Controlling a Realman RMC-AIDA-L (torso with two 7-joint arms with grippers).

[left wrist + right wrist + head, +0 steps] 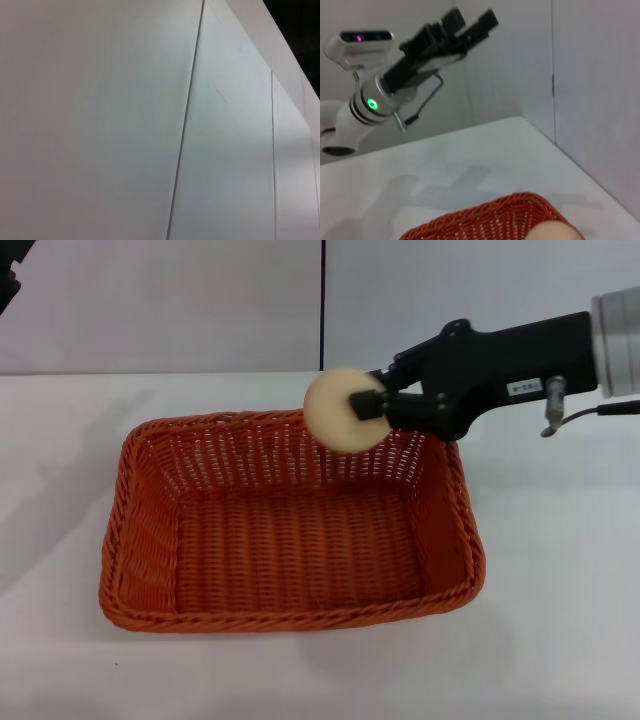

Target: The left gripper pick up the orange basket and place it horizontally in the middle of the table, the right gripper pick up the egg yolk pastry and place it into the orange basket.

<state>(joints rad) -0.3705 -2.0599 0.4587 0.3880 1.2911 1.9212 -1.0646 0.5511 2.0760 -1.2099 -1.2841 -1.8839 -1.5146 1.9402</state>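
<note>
The orange basket (140,540) lies lengthwise in the middle of the white table (300,680), with nothing inside it. My right gripper (368,405) comes in from the right and is shut on the egg yolk pastry (335,415), a pale round bun held above the basket's far rim. The right wrist view shows the pastry (555,232) just over the basket's edge (485,220). My left gripper (472,22) is raised high off to the left, far from the basket, its two fingers apart and holding nothing. Only a dark corner of the left gripper (8,280) shows in the head view.
A white wall with a dark vertical seam (323,300) stands behind the table. The left wrist view shows only wall panels (100,120). A thin wire (590,415) hangs under my right arm.
</note>
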